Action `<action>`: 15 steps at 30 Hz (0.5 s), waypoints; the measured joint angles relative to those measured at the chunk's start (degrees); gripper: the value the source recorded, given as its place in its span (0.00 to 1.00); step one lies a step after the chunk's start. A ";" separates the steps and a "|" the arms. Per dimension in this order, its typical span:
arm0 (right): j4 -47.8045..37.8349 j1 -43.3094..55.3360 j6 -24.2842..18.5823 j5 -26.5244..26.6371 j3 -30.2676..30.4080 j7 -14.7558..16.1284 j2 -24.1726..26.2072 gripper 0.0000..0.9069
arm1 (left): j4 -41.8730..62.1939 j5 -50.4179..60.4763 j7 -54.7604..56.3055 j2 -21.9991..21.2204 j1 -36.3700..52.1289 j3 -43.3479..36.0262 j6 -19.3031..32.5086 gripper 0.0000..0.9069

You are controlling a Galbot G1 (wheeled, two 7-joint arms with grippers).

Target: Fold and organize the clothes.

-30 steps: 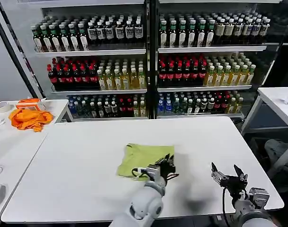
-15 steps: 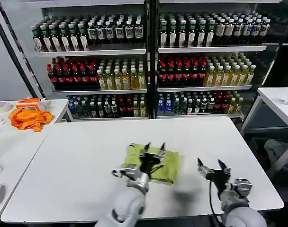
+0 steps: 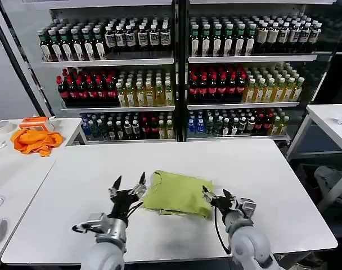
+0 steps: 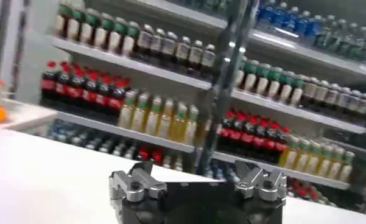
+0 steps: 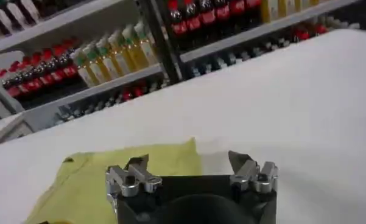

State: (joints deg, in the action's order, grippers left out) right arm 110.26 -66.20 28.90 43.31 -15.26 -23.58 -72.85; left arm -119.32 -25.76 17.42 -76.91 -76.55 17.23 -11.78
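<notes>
A white table [image 3: 261, 169] is seen in the head view, and a folded lime yellow-green T-shirt [image 3: 179, 193] is laid on it, toward six o'clock of its centre. The T-shirt is shown lying flat.

T-shirt [image 3: 178, 193] on table [image 3: 261, 169], left gripper [image 3: 127, 188] left, right gripper [image 3: 216, 197] right

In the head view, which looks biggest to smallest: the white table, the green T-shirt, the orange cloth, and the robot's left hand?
1. White table
2. Yellow-green T-shirt
3. Left hand
4. Orange cloth
</notes>
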 measured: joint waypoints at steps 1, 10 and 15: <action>-0.86 0.66 -0.07 0.26 0.33 -0.20 -0.28 0.39 | -0.60 -0.02 0.00 0.25 -0.78 0.62 0.12 1.00; -8.23 6.10 -1.08 3.12 2.14 -1.49 -3.08 0.00 | -3.73 -0.17 -0.02 1.54 -5.29 3.71 0.64 1.00; -11.16 8.29 -1.64 3.64 2.56 -1.50 -3.75 0.00 | -4.70 -0.38 -0.03 2.17 -6.60 4.78 0.80 1.00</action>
State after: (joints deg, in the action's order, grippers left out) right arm 99.10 -57.92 27.26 46.96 -12.70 -25.08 -76.60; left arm -124.02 -26.14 17.40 -74.74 -83.14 22.01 -10.98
